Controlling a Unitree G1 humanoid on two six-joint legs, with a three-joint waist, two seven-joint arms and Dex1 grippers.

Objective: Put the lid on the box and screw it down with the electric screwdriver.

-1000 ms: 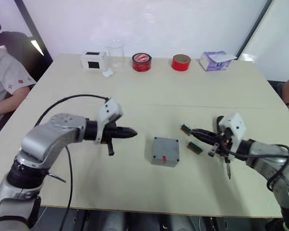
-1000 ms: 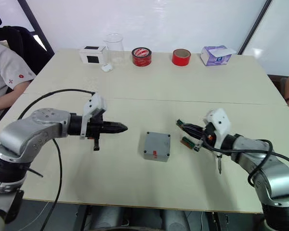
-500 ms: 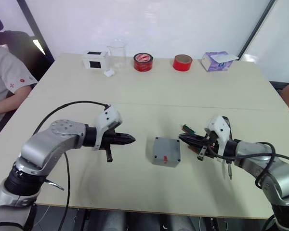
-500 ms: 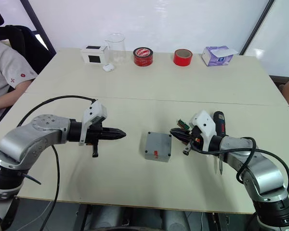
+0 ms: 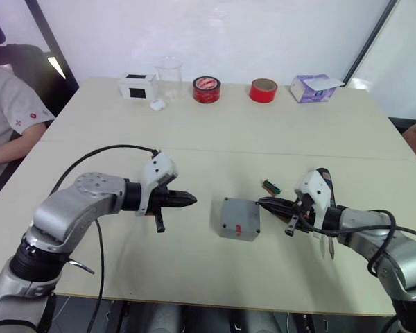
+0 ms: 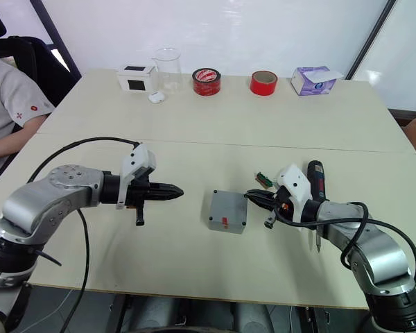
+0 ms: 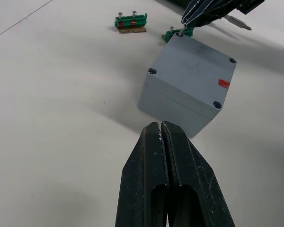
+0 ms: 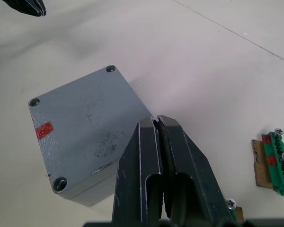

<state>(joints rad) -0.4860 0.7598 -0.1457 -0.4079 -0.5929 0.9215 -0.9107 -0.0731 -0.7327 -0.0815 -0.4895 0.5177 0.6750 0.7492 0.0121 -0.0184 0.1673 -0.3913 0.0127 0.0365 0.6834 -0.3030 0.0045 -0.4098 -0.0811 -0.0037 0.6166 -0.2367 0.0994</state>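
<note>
Lid [image 8: 87,125] sits square on top of the box [image 7: 173,105], closing it, in the middle of the table [image 5: 215,132] between my two arms, so the covering step looks done and I judge the screwing is what is left. My left claw [image 5: 188,200] hovers a little way off the box's left side, its two fingers pressed together on nothing, pointing straight at it; I read that as a ready-to-brace pose. My right claw [image 6: 252,196] has its fingers pinched together too, on a small screw, with the tips just at the box's right edge, near a corner screw hole, as if I am setting the screw into that hole before fetching the tool. The screwdriver [image 6: 315,181] lies on the table beside my right forearm, not in either claw. A green strip [image 6: 263,179] lies just beyond my right claw, and the wrist view shows another right beside the box. Compared with a second ago, my right claw has slid in from well clear of the box to its edge, my left arm has barely shifted, and the box has stayed where it was
</note>
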